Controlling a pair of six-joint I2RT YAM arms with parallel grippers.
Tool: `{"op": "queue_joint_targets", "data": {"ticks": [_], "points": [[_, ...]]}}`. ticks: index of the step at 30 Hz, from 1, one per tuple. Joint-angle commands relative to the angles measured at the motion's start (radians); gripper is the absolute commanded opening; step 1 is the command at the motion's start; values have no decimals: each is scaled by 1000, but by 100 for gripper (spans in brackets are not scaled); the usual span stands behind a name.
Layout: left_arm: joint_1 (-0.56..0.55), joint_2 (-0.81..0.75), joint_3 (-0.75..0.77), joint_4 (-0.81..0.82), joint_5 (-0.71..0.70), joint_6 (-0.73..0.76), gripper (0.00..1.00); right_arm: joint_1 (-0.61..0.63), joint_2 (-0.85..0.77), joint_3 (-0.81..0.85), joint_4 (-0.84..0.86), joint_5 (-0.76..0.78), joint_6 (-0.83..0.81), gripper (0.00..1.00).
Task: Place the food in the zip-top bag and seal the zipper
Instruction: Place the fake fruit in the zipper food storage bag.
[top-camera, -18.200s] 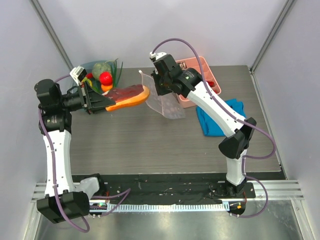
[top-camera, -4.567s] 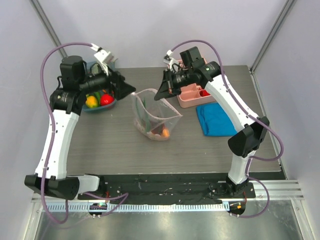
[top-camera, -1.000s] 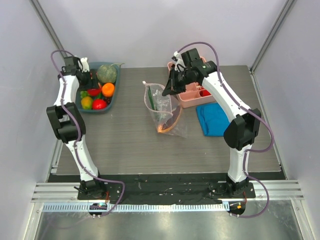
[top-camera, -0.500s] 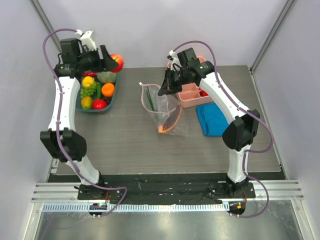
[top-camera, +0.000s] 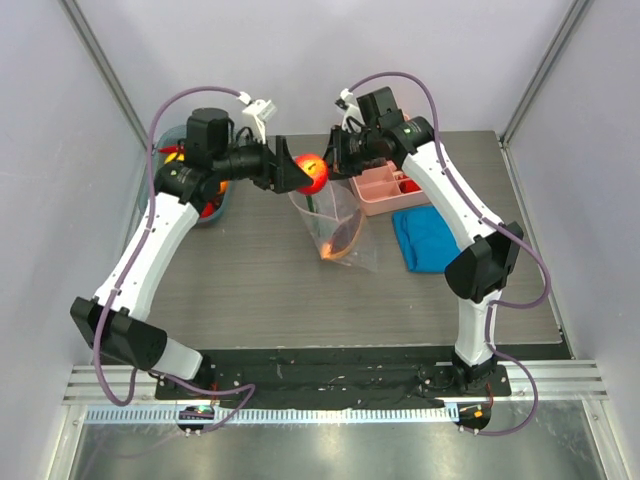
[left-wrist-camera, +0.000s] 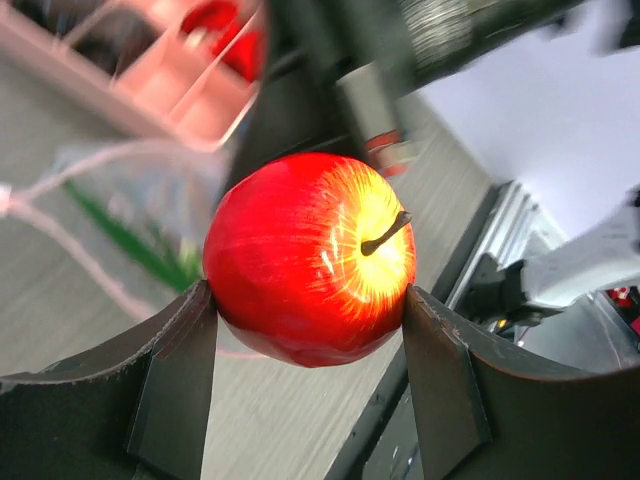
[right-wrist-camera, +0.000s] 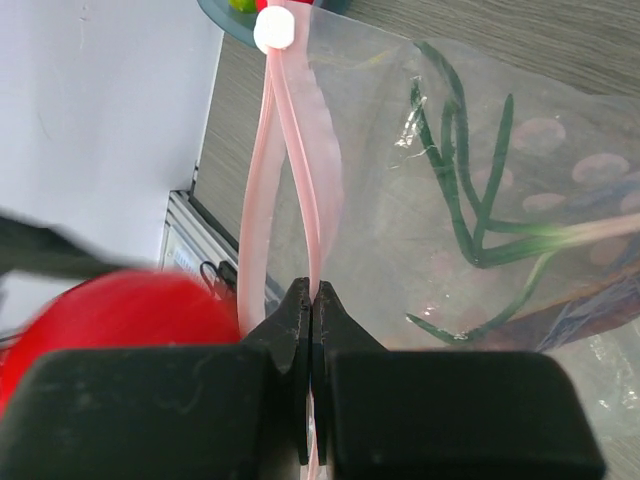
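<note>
Grey bench (top-camera: 250, 290) carries the zip-top bag (top-camera: 340, 228), its mouth held up by the right pincer (right-wrist-camera: 310, 310) clenched on the pink zipper (right-wrist-camera: 287, 170), presumably to keep it open. The left pincer (left-wrist-camera: 310, 325) grips a red apple (left-wrist-camera: 300, 260) just beside that opening, likely for dropping in.

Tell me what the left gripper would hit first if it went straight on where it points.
Probably the right gripper, pinching the rim of the bag just beyond the apple that the left gripper carries. Depth is unclear; it could pass above the bag mouth instead.
</note>
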Motion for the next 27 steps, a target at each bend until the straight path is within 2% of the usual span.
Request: {"op": "queue_joint_targets", "data": {"ticks": [1, 9, 12, 15, 18, 19, 20, 22, 27], "points": [[1, 41, -26, -59, -83, 61, 43, 3, -87, 54, 43, -35, 21, 1], [-20, 142, 134, -303, -246, 202, 45, 3, -111, 86, 53, -66, 24, 1], [-43, 125, 181, -308, -276, 241, 49, 5, -113, 105, 69, -92, 36, 1], [-112, 124, 244, -325, -322, 271, 62, 9, -116, 120, 98, -123, 55, 1], [-158, 142, 312, -369, -365, 288, 81, 9, -119, 125, 131, -146, 64, 1], [-157, 136, 303, -349, -373, 281, 95, 6, -119, 123, 132, -138, 61, 1], [-152, 125, 294, -335, -390, 281, 100, -3, -119, 103, 132, -134, 62, 1], [-117, 86, 257, -281, -370, 246, 100, -35, -124, 65, 133, -111, 82, 1], [27, 13, 220, -138, -200, 111, 100, -66, -128, -48, 133, -63, 78, 1]]}}
